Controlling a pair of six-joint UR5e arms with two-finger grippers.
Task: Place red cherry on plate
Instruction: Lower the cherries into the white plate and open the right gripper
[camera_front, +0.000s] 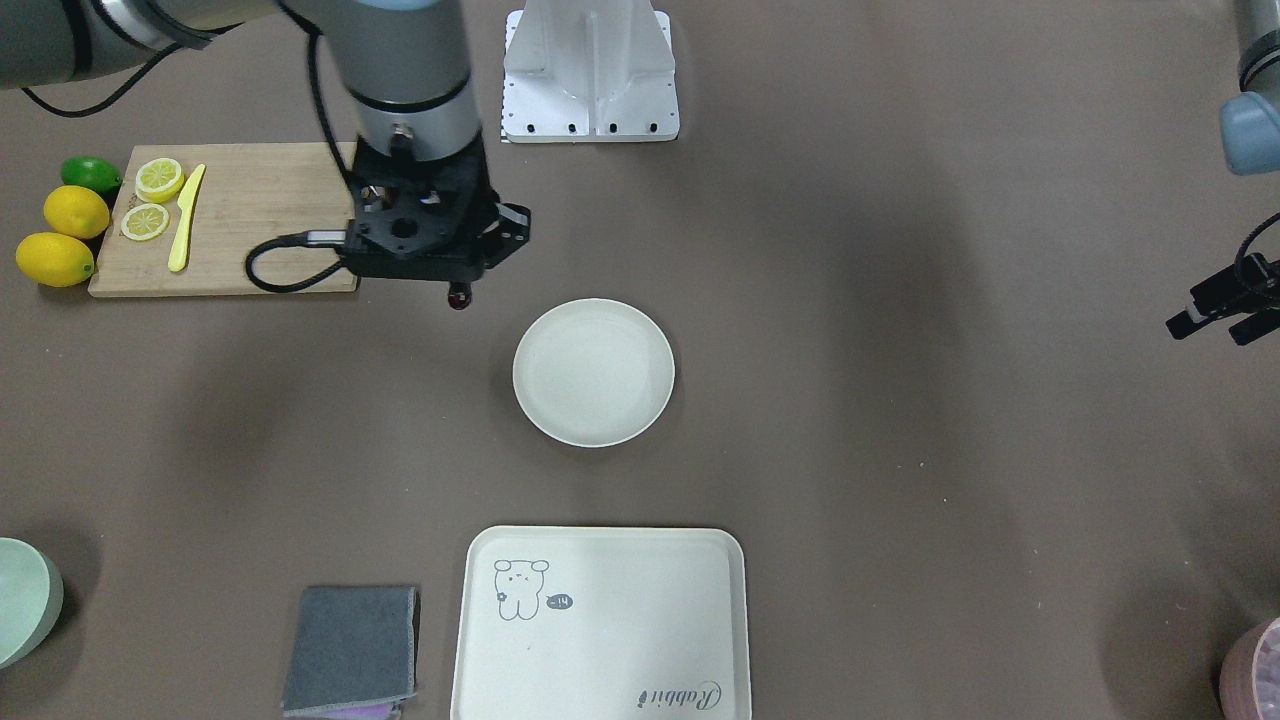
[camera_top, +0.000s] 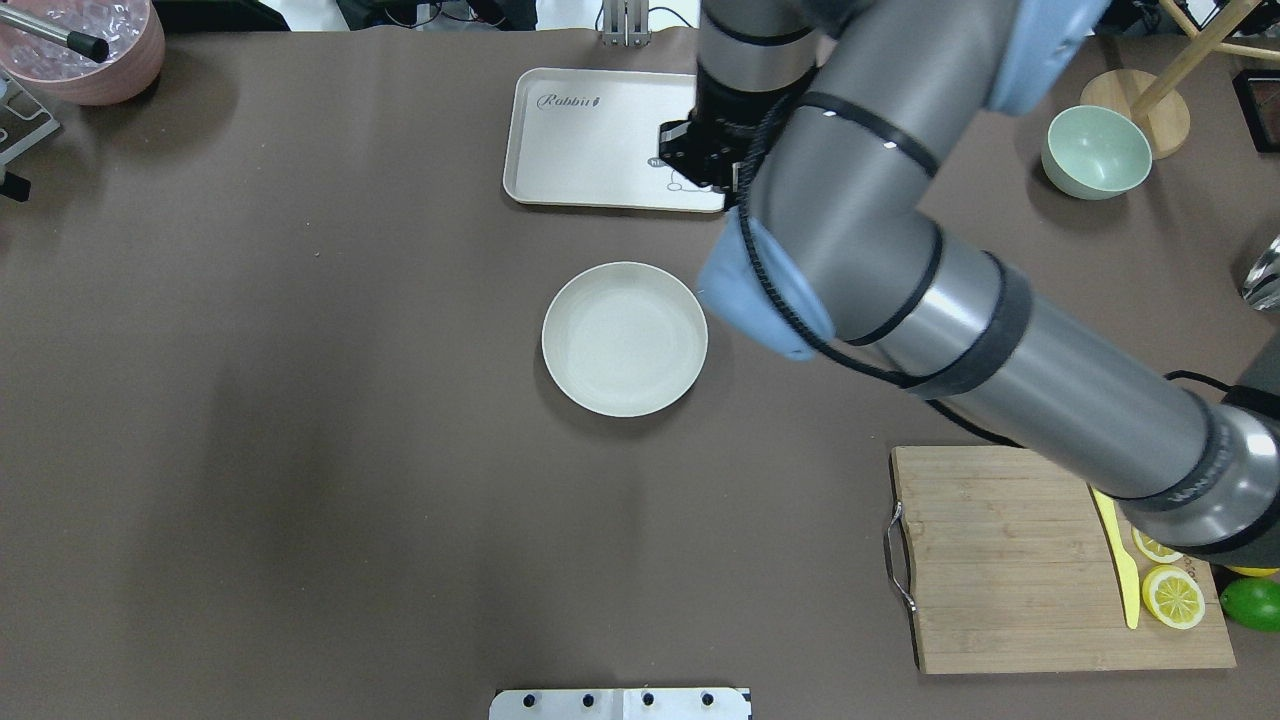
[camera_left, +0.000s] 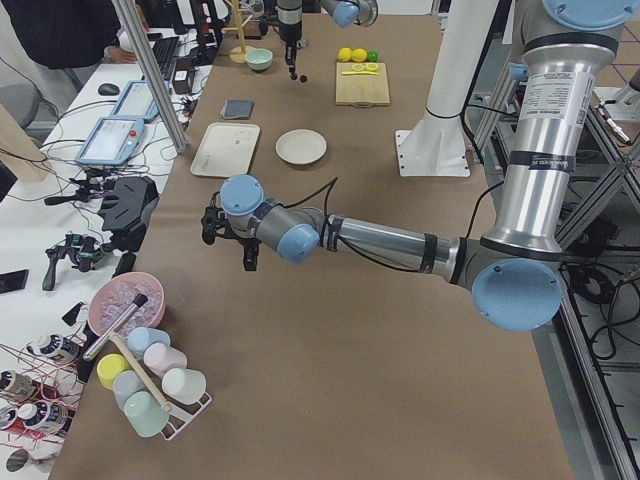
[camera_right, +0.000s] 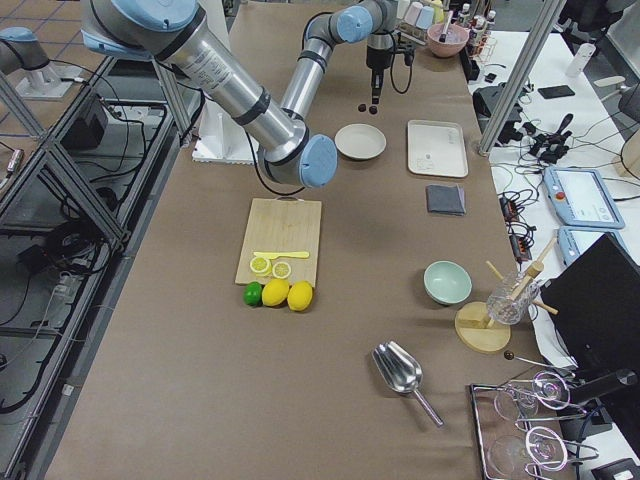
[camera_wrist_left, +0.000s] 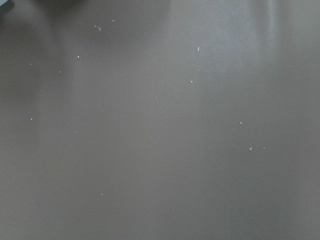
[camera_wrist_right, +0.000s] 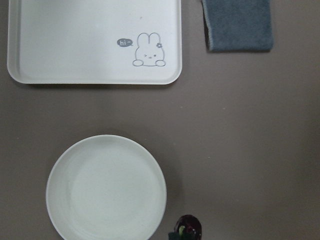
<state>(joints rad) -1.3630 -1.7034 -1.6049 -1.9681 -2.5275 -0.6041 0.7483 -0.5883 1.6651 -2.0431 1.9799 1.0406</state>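
The red cherry (camera_front: 459, 298) is a tiny dark fruit hanging just under my right gripper (camera_front: 457, 284), which is shut on it above the brown table. In the right wrist view the red cherry (camera_wrist_right: 189, 226) shows at the bottom edge, just right of the plate (camera_wrist_right: 106, 189). The plate (camera_front: 593, 372) is round, cream-white and empty, and lies a short way from the cherry toward the table's middle. In the overhead view the arm hides the cherry, and the plate (camera_top: 625, 338) is in plain sight. My left gripper (camera_front: 1222, 315) hovers open and empty at the far side of the table.
A cream tray (camera_front: 600, 620) with a rabbit drawing and a folded grey cloth (camera_front: 352, 650) lie beyond the plate. A cutting board (camera_front: 250, 215) carries lemon slices and a yellow knife (camera_front: 186, 217), with lemons (camera_front: 75, 211) beside it. A green bowl (camera_top: 1095, 152) sits at a corner.
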